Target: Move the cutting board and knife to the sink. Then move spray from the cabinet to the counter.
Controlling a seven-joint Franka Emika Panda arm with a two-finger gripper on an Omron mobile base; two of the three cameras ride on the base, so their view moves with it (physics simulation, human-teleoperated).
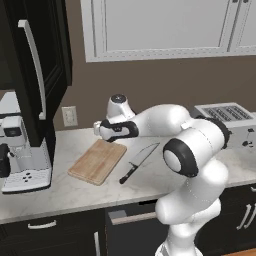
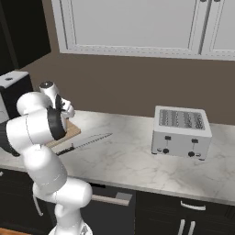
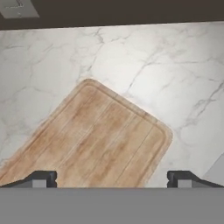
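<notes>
The light-brown cutting board lies flat on the marble counter. The knife rests just right of it, black handle toward the front edge. My gripper hovers over the board's far end and points down at it. In the hand view the board lies below the open gripper, whose fingertips stand wide apart with nothing between them. The sink and the spray are out of view.
A coffee machine stands at the counter's left end beside a tall dark unit. A silver toaster sits to the right. White upper cabinets with closed doors hang above. A wall outlet is behind the board.
</notes>
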